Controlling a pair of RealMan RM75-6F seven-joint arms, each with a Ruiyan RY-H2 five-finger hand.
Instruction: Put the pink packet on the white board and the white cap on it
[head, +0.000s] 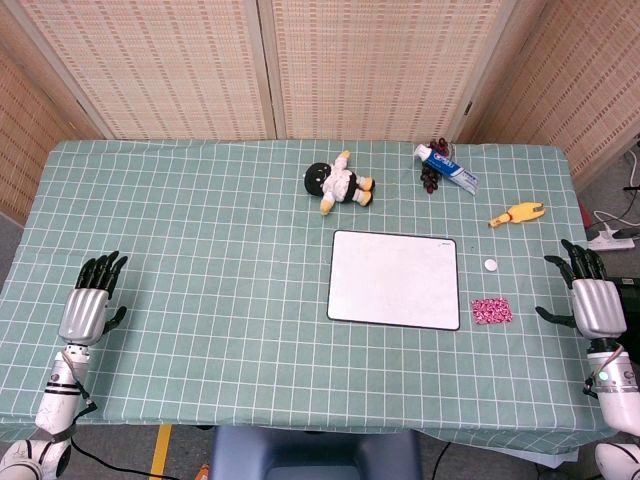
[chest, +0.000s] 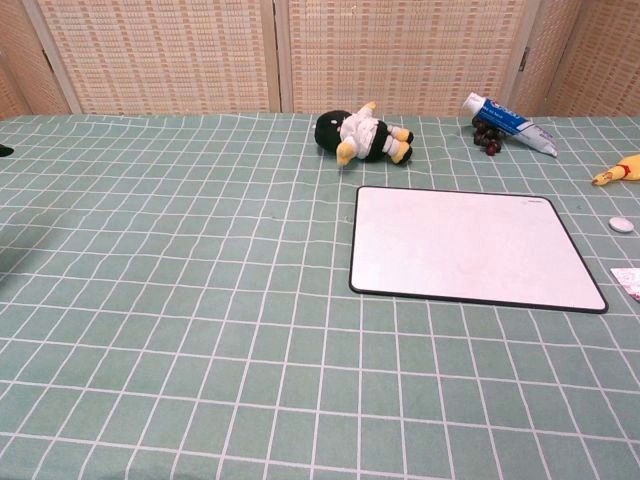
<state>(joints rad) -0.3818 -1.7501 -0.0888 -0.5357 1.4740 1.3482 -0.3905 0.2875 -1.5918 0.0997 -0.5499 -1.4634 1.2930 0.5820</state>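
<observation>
A small pink packet (head: 491, 311) lies flat on the green checked cloth just right of the white board (head: 394, 279); the chest view catches only its edge (chest: 627, 281) at the right border. The white cap (head: 490, 265) (chest: 621, 224) sits on the cloth a little beyond the packet, off the board's right edge. The board (chest: 470, 247) is bare. My right hand (head: 590, 295) rests near the table's right edge, fingers spread, holding nothing, to the right of the packet. My left hand (head: 92, 300) lies far left, fingers apart and empty. Only a fingertip of my left hand shows in the chest view, at the left edge.
A black-and-white plush doll (head: 338, 184) (chest: 362, 135) lies beyond the board. A toothpaste tube (head: 447, 166) (chest: 509, 122) with dark grapes (head: 431, 173) sits at the back right. A yellow rubber chicken (head: 516, 214) (chest: 621, 171) lies near the right edge.
</observation>
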